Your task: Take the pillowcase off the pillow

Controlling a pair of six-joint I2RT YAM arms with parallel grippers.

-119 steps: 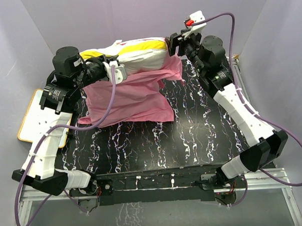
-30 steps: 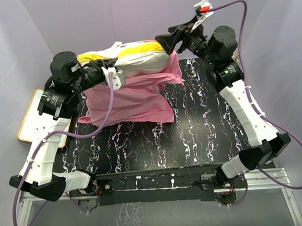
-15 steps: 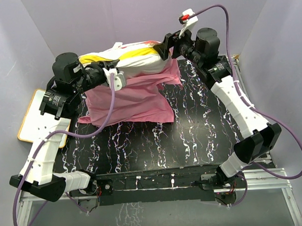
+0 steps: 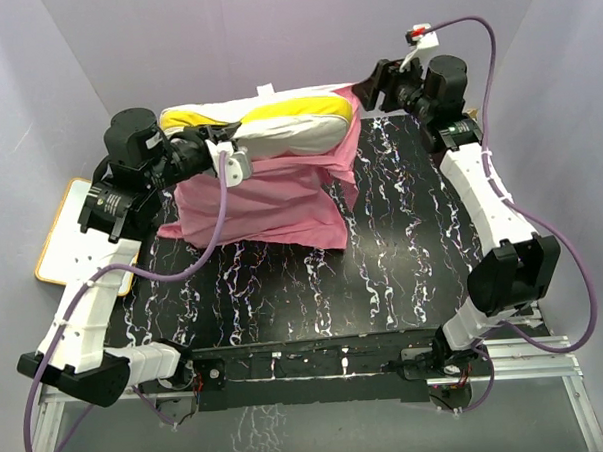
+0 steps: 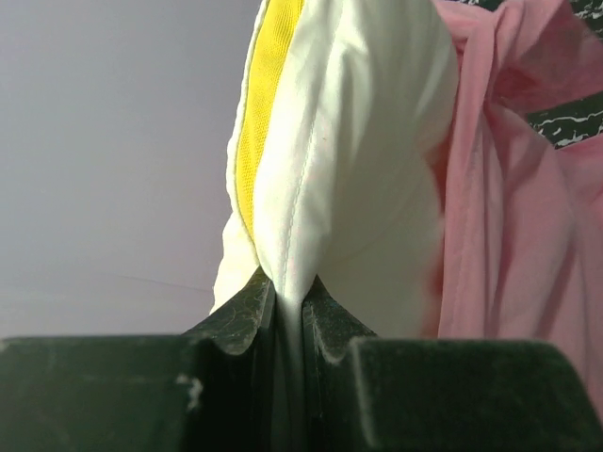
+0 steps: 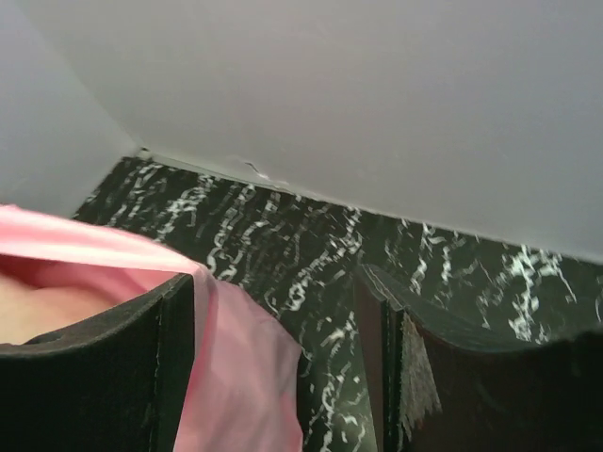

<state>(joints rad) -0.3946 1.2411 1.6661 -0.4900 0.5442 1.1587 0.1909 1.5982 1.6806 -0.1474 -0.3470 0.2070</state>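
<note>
The left pincer (image 5: 288,299) is clenched on the white edge of the pillow (image 4: 277,132), lifted over the far side of the counter (image 4: 413,261), and the right pincer (image 6: 278,282) is spread wide beside the half-off pillowcase (image 4: 265,203) hanging below, so next it likely must pinch that pink cloth and pull it away

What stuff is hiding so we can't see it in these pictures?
Top view: how much of the pillow is still inside the pillowcase; the pink fabric hides it.
Top view: part of the white board, covered by the left arm.
Left wrist view: the pillow's far end, cut off by the top edge.
Right wrist view: whether the right jaws touch the pillowcase; the jaws themselves cover that spot.
</note>
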